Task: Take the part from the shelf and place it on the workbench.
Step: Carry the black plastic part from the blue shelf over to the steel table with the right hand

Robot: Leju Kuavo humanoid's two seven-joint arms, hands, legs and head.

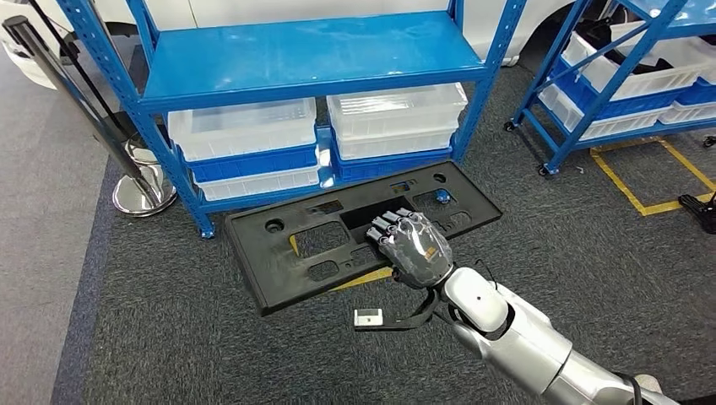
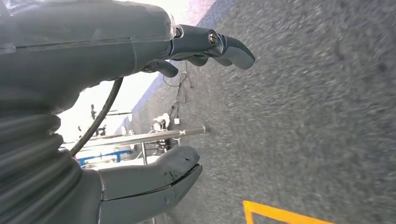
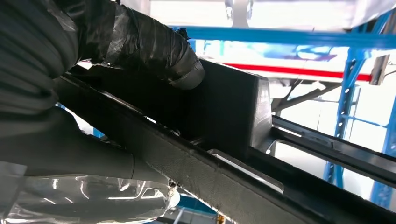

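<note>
Now R hand (image 1: 415, 247) grips black part (image 1: 279, 253); L hand (image 2: 140, 116) spread, holding nothing.

No legible text, label, brand, number or sign on the part (image 1: 363, 232), shelf (image 1: 312, 59), bins (image 1: 245, 126) or floor; small white box (image 1: 368, 317) beside the right hand (image 1: 414, 247) too small to read anything on

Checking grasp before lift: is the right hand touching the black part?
Touching. In the right wrist view the right hand wraps the black part, thumb over its raised edge with no gap. The head view agrees: fingers over the edge into the part's central recess.
</note>
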